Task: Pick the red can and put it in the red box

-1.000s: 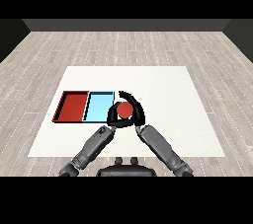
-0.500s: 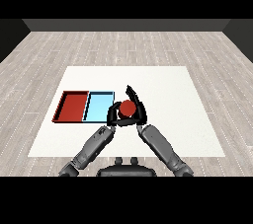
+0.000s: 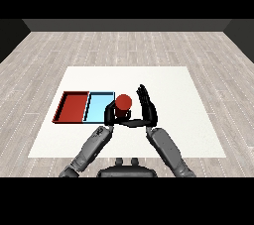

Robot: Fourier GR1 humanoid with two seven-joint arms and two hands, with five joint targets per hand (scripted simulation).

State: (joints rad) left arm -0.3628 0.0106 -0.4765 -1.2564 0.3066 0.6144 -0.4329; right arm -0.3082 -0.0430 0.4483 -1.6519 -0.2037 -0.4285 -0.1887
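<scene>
A wooden plank floor point(image 3: 124, 45) spreads out on all sides of a white table point(image 3: 168, 85), which carries everything else. On the left part of the table lie two shallow trays side by side and touching along one edge: the red tray point(image 3: 73, 107) on the far left and the light blue tray point(image 3: 99, 106) just right of it. Two grey forearms come in from the near edge, the left forearm point(image 3: 92, 147) angling up toward the middle and the right forearm point(image 3: 166, 149) doing the same from the other side. The left robot hand point(image 3: 110, 116) sits at the near right corner of the light blue tray with its fingers curled round the red can point(image 3: 123, 104), which stands upright just right of that tray, outside both trays. The right robot hand point(image 3: 148, 110) is just right of the can, its fingers straight and pointing away toward the far side of the table, its thumb reaching left below the can toward the left robot hand; it has hold of nothing that can be seen.
</scene>
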